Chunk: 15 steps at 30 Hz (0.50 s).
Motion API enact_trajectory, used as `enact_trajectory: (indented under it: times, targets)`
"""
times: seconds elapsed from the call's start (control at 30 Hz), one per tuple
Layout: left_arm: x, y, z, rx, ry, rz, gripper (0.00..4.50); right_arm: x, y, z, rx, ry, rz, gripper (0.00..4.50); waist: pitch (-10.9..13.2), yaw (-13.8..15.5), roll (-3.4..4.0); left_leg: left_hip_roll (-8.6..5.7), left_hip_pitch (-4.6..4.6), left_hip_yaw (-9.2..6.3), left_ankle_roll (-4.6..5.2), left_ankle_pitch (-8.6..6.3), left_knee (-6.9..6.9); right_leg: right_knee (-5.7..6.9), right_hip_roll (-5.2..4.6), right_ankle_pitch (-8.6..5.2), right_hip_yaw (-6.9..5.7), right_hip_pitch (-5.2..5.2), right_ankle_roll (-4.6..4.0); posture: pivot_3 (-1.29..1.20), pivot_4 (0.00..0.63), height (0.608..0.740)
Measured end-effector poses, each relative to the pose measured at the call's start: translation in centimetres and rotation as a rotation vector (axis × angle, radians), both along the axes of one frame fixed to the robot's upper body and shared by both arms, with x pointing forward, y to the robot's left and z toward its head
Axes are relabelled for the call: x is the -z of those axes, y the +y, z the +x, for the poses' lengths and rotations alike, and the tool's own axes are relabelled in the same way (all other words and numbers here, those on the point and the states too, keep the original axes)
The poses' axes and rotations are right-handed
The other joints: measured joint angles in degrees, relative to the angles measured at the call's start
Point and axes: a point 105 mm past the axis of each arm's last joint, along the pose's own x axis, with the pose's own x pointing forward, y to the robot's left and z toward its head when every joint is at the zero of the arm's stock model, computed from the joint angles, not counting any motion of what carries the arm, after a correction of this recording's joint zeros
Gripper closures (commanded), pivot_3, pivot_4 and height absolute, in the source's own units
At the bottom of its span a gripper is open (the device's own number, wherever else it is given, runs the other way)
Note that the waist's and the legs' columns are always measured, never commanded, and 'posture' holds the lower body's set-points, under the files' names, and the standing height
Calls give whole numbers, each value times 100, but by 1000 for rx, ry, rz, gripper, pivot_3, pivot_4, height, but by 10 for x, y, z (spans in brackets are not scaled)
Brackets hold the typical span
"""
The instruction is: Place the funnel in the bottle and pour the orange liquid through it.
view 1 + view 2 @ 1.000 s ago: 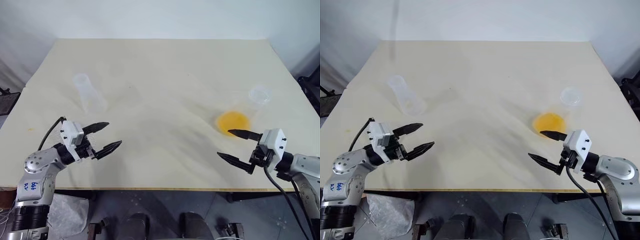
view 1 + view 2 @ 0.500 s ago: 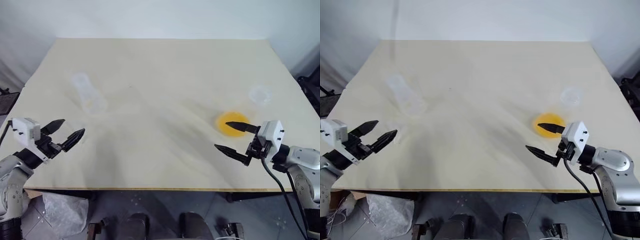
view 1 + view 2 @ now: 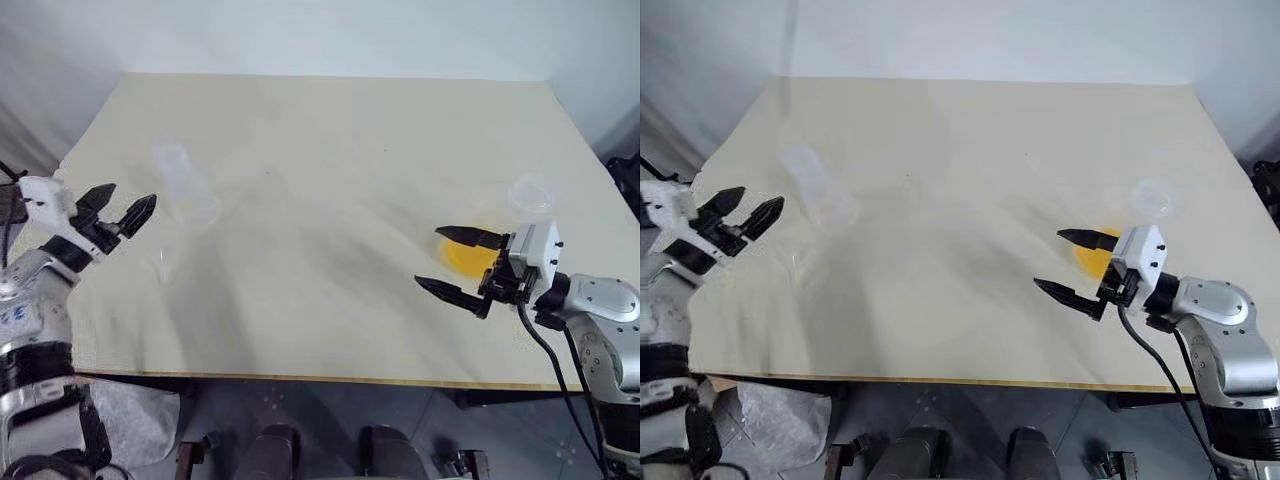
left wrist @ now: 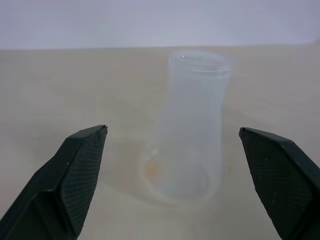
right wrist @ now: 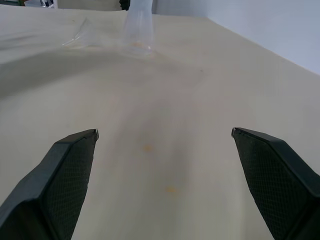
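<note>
Left wrist view has your wide-open, empty left gripper (image 4: 172,187) squared up on the bottle (image 4: 192,125), probably to steady it. Funnel (image 3: 166,264) lies just beside the bottle; right gripper (image 3: 452,262), also spread and empty, waits well apart by the orange liquid (image 3: 470,258).

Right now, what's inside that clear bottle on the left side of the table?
The bottle looks empty, apart from a faint orange tinge near its base. The orange liquid sits across the table, partly covered by the right hand.

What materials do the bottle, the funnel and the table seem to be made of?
The bottle looks like cloudy, translucent plastic: the table shows faintly through its wall. The funnel appears to be clear, thin plastic, barely visible. The table has a matte cream top, perhaps laminate or painted board.
</note>
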Motion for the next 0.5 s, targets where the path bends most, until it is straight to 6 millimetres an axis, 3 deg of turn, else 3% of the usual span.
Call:
enact_trajectory:
  times: [0.27, 0.5]
  targets:
    - [0, -26, 26, 105, 14, 48, 0, 0, 7, -10, -3, 2, -1, 14, 5, -130, -9, -17, 1, 1, 0, 0, 8, 32, -1, 0, -11, -7, 0, 0, 150, 740]
    - [-8, -29, 37, 98, -4, 65, 0, -1, 8, -10, 8, -7, 1, 14, 9, -130, -15, -16, 0, 1, 0, 0, 10, 49, -8, 0, -15, -14, 0, 0, 150, 740]
